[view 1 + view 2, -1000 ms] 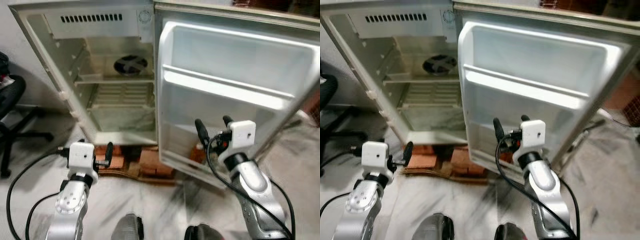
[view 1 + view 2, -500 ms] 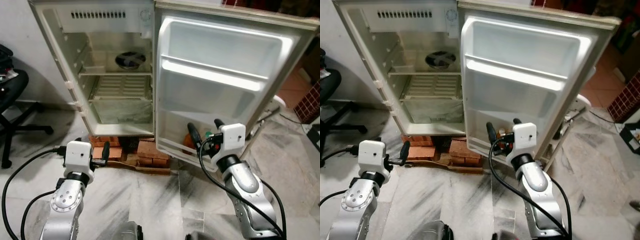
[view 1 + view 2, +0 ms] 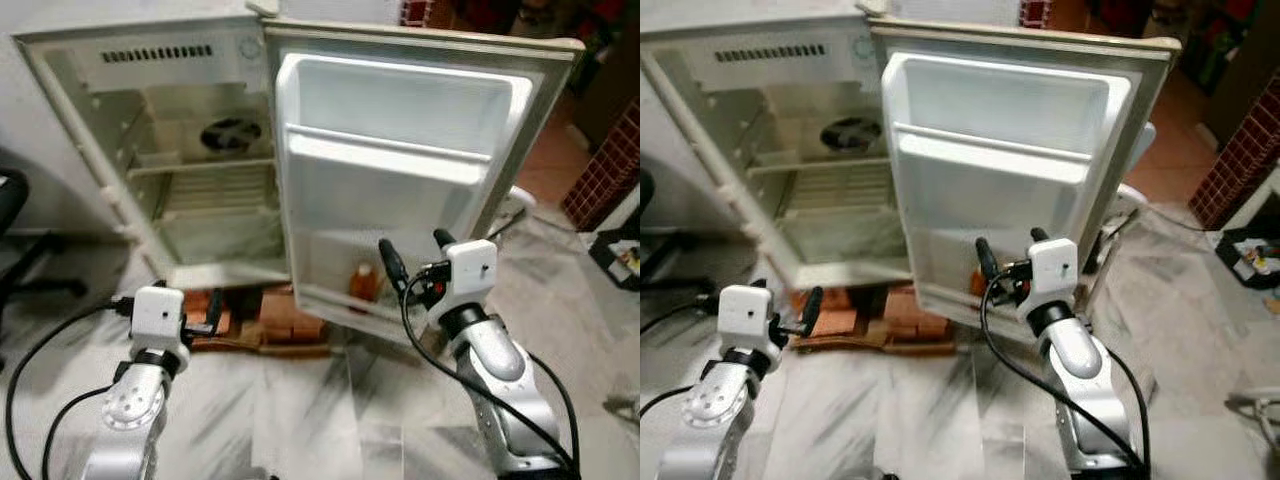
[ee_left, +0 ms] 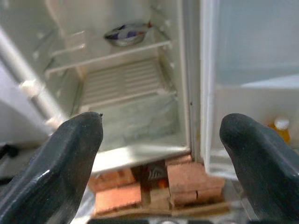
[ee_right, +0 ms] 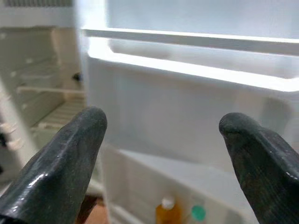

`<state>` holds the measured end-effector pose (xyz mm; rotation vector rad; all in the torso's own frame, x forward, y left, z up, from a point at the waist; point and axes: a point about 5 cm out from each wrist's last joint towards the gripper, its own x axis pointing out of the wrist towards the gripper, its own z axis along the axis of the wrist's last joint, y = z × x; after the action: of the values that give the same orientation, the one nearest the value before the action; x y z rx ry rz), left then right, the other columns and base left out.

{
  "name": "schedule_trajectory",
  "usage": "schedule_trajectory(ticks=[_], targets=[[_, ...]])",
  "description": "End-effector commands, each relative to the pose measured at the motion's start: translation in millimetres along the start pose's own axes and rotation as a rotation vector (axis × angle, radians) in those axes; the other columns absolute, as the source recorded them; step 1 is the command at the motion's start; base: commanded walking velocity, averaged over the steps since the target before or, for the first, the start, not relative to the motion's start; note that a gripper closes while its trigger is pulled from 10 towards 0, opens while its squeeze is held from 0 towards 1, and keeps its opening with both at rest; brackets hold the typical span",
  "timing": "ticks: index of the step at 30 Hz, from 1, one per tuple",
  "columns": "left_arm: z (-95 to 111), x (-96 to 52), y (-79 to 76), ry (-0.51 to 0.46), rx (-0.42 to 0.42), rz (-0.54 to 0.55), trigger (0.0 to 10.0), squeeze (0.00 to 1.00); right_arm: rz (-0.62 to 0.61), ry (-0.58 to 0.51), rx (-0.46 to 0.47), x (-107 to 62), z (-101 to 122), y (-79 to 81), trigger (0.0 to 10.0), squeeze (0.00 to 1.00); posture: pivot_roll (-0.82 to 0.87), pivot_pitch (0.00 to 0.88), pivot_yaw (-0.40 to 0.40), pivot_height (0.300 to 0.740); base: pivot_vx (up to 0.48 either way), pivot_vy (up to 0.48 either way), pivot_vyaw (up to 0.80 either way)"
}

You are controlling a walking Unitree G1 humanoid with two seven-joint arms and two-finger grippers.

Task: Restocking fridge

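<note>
White fridge [image 3: 200, 150] stands open — orange bottle [image 3: 363, 283] upright in its door's [image 3: 400, 180] bottom shelf.

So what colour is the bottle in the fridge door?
Orange bottle with a white cap, clearest in the right wrist view.

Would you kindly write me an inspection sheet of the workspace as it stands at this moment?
Surface: pale marble floor.
Job's things: fridge open; orange bottle in the lowest door shelf, a green cap beside it; bowl on an inner shelf.
Clutter: bricks under the fridge.
Grippers: left gripper and right gripper both open, empty, facing the fridge.
Cables: black cable from the left wrist; another on the right.
Surroundings: chair at left.
</note>
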<state>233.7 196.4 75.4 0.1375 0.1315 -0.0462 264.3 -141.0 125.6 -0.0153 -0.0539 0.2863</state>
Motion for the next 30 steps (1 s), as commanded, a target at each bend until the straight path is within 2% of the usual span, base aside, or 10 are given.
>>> schedule_trajectory(ticks=[1,7,13,17,20,21,23,26,28,30], targets=[[-1,0.3,-4.6,0.004,-0.005,-0.019,10.0,0.0,-0.008,0.016,0.0,-1.3,-4,-3.1,10.0,0.0,0.0,0.05,0.052,0.74,0.356,-0.251,0.0],[-1,0.8,-5.0,0.003,0.001,-0.024,10.0,0.0,0.032,0.021,0.011,-2.0,-6,2.2,10.0,0.0,-0.01,0.046,0.052,0.74,0.343,-0.286,0.0],[-1,1.1,-6.4,0.005,-0.002,-0.024,10.0,0.0,0.074,0.034,0.043,-5.4,-10,5.4,10.0,0.0,-0.01,0.056,0.05,0.74,0.121,-0.384,0.0],[-2,-0.4,-5.2,0.008,-0.01,-0.011,10.0,0.0,0.105,0.044,0.06,-7.1,-12,8.8,10.0,0.0,0.0,0.059,0.048,0.74,0.0,0.0,0.0],[-6,-6.6,-2.3,0.018,0.001,-0.005,10.0,0.0,0.281,0.087,0.157,-13.5,-17,21.3,10.0,0.0,0.0,0.061,0.046,0.74,0.0,0.0,0.0],[-6,-6.6,-2.3,0.018,0.001,-0.005,10.0,0.0,0.281,0.087,0.157,-13.5,-17,21.3,10.0,0.0,0.0,0.061,0.046,0.74,0.0,0.0,0.0],[-7,-9.7,-2.0,0.024,0.005,-0.006,10.0,0.0,0.473,0.161,0.215,-22.0,-22,32.6,10.0,0.0,0.0,0.061,0.046,0.74,0.0,0.0,0.0],[-8,-11.6,-2.5,0.027,0.008,-0.013,10.0,0.0,0.665,0.274,0.207,-33.8,-30,35.4,10.0,0.0,0.01,0.061,0.048,0.74,0.0,0.0,0.0],[-8,-11.6,-3.1,0.025,0.01,-0.02,10.0,0.0,0.692,0.296,0.175,-34.8,-33,30.0,10.0,0.0,0.01,0.061,0.048,0.74,0.0,0.0,0.0],[-8,-11.5,-3.7,0.025,0.011,-0.022,10.0,0.0,0.641,0.294,0.125,-28.0,-36,18.5,10.0,0.0,0.01,0.061,0.048,0.74,0.0,-0.413,0.0]])
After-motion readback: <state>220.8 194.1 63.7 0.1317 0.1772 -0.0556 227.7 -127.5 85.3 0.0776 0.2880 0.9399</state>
